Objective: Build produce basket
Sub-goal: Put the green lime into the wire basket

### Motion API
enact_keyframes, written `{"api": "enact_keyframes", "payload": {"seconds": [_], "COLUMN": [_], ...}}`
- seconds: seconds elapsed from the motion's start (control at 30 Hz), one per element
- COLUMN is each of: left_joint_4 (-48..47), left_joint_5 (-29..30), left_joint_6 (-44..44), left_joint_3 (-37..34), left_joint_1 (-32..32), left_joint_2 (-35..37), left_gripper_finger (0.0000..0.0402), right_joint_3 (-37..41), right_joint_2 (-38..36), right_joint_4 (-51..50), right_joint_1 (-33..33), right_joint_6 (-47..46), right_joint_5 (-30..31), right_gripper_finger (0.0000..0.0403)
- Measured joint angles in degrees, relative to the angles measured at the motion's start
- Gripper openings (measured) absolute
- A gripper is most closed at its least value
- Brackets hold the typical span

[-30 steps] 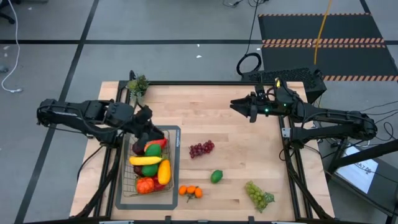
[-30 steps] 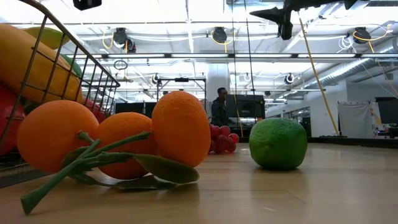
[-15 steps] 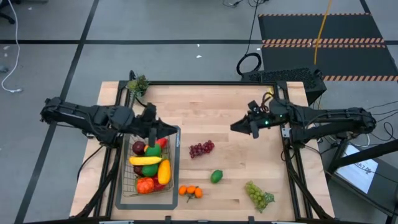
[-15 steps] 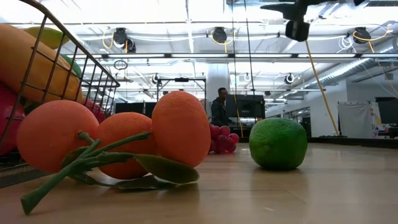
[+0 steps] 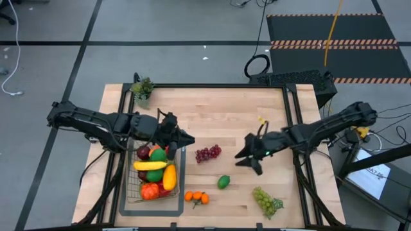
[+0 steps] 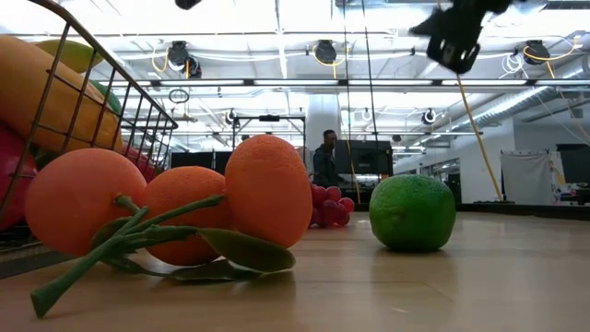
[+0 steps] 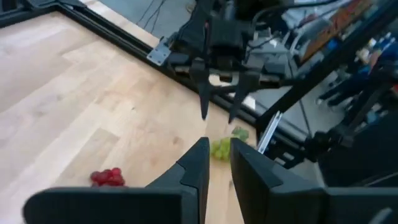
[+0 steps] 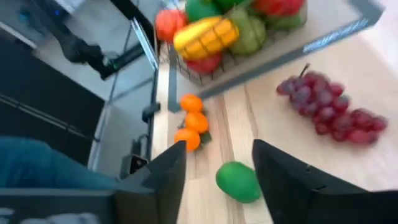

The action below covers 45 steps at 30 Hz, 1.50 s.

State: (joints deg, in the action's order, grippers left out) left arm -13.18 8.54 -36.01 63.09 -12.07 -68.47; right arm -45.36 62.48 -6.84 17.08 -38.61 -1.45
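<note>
The wooden table carries everything, and the wire basket stands at about eight o'clock from its middle on a grey mat, within the left arm's reach. It already holds a banana, a mango and several red and green pieces piled up to the rim. Four items lie loose on the bare wood, well apart from one another: green grapes at five o'clock, red grapes near the centre, oranges at six o'clock just beside the basket's corner, and a lime between the oranges and the green grapes. A small potted sprig sits at the ten o'clock corner.

The right gripper hangs above the wood at about four o'clock, its fingers about half open and empty; its wrist camera looks onto the lime, so that is probably its next pickup. The left gripper hovers at the basket's far edge, fingers nearly together with nothing between them, probably waiting its turn.
</note>
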Motion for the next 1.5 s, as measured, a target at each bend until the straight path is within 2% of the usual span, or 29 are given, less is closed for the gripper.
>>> {"api": "enact_keyframes", "payload": {"seconds": [0.17, 0.3, 0.47, 0.6, 0.7, 0.83, 0.97, 1.07, 1.3, 1.5], "left_joint_4": [-2.4, -4.8, -9.5, -11.9, -11.9, -12.0, -12.7, -13.0, -12.9, -12.5], "left_joint_5": [-1.0, -0.9, -0.5, -0.5, -0.4, 2.6, 3.5, 3.6, 4.1, 5.4], "left_joint_6": [0.4, 0.3, -0.4, -1.2, -1.3, -2.0, 0.1, 1.4, 3.9, 1.8], "left_joint_3": [0.0, 0.0, 0.0, 0.0, 0.0, 0.0, 0.0, 0.0, 0.0, 0.0], "left_joint_1": [-0.4, -1.6, -2.5, -3.9, -5.1, -7.2, -9.0, -9.6, -10.2, -10.2], "left_joint_2": [1.6, 3.7, 4.8, 4.8, 4.8, 4.7, 4.0, 3.3, 1.1, -1.0], "left_gripper_finger": [0.0079, 0.0082, 0.0081, 0.0081, 0.0081, 0.0081, 0.0081, 0.0081, 0.0081, 0.0081], "right_joint_3": [0.0, 0.0, 0.0, 0.0, 0.0, 0.0, 0.0, 0.0, 0.0, 0.0], "right_joint_2": [8.1, 14.1, 21.0, 24.5, 25.7, 26.4, 26.9, 28.7, 33.2, 36.3], "right_joint_4": [5.2, 11.5, 18.4, 22.7, 22.6, 20.2, 19.3, 19.3, 20.0, 21.6], "right_joint_1": [1.3, 1.0, 0.5, 0.6, 0.6, 0.6, 0.1, -0.7, -2.3, -2.4], "right_joint_6": [5.9, 12.5, 15.7, 19.1, 21.7, 28.8, 39.4, 43.7, 48.7, 52.2], "right_joint_5": [-0.8, -4.4, -9.2, -9.9, -12.0, -12.4, -12.1, -12.4, -19.5, -19.7], "right_gripper_finger": [0.0244, 0.0285, 0.0304, 0.0321, 0.0342, 0.0363, 0.0365, 0.0358, 0.0335, 0.0319]}}
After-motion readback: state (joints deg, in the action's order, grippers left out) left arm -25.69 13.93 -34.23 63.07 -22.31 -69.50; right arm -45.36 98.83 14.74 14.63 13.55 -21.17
